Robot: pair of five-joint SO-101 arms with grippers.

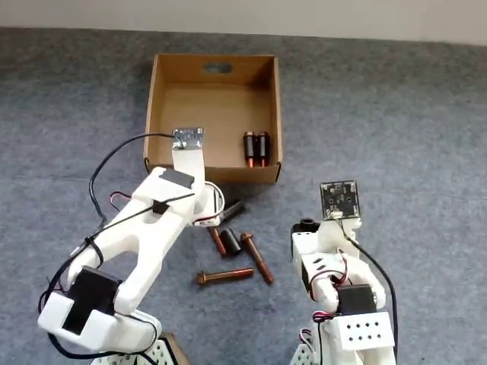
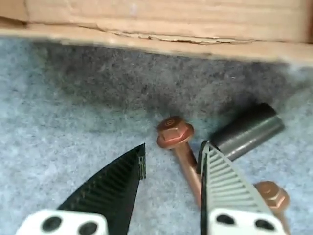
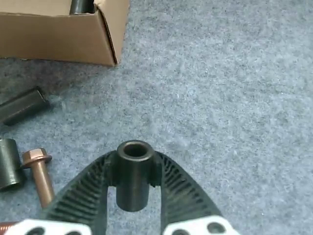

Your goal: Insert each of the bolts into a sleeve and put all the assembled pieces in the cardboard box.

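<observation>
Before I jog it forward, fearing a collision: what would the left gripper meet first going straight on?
Probably the copper hex-head bolt lying between the left gripper's open fingers; beyond it stands the brown cardboard box's wall, depth unclear.

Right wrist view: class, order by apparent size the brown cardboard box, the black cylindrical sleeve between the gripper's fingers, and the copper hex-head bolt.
1. brown cardboard box, largest, though cut off by the frame.
2. black cylindrical sleeve in the right gripper; nearness to the camera enlarges it.
3. copper hex-head bolt, smallest.
</observation>
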